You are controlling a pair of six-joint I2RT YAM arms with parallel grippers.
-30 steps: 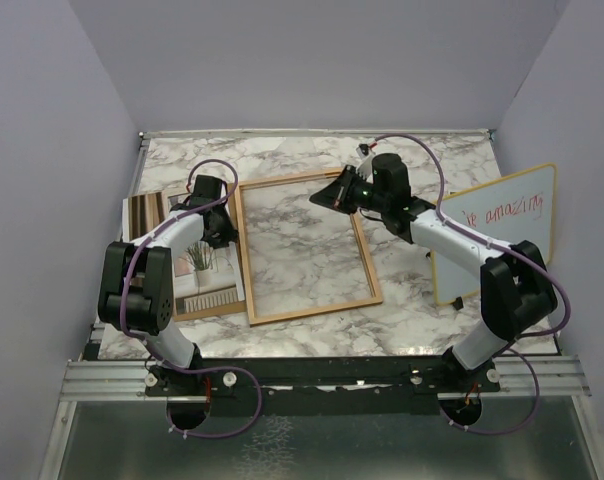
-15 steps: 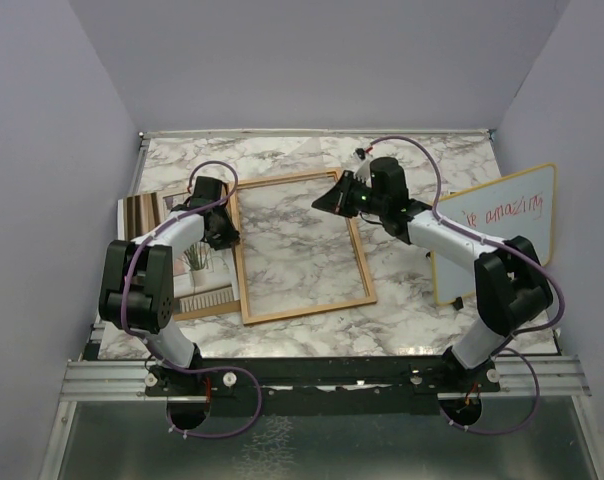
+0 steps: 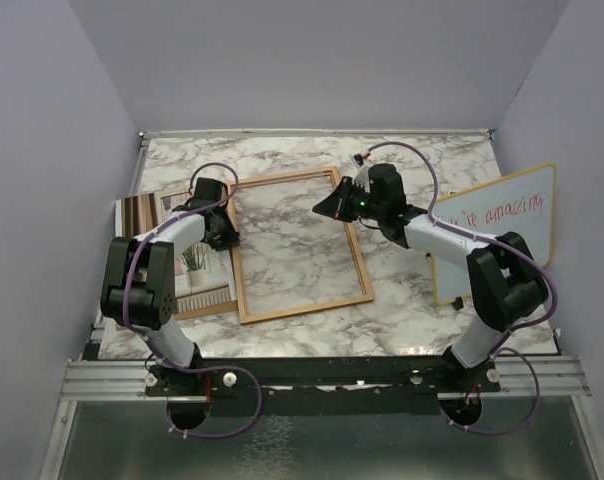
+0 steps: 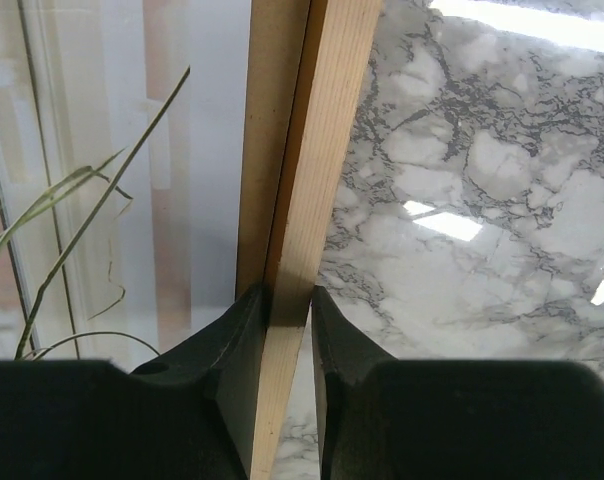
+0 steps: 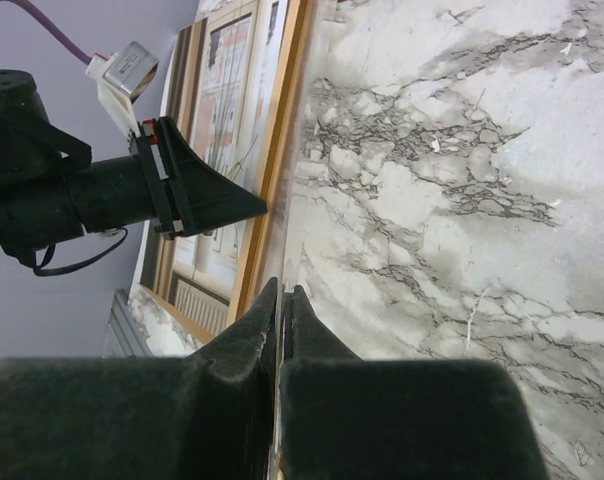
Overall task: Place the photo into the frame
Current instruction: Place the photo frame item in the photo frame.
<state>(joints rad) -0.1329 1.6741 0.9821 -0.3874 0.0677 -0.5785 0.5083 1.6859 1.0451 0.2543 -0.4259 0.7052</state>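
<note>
left fingers (image 4: pixel 247 330) pinch frame (image 3: pixel 307 309) at its left rim; right fingers (image 5: pixel 265 322) pressed together above frame's opening, hold unclear. photo (image 3: pixel 200 268) lies just left of frame. Best keep frame still on the table.

From above, the left arm and the frame (image 3: pixel 307 309)'s left rail cover much of the photo (image 3: pixel 204 285), and the right arm hides the start of the whiteboard (image 3: pixel 532 195)'s red writing. The left wrist view cuts the photo off at its left and top, and the rail held by the left gripper (image 4: pixel 290 300) runs out past the top edge. Whether anything thin lies between the pressed-together fingers of the right gripper (image 5: pixel 282 300) cannot be told.
</note>
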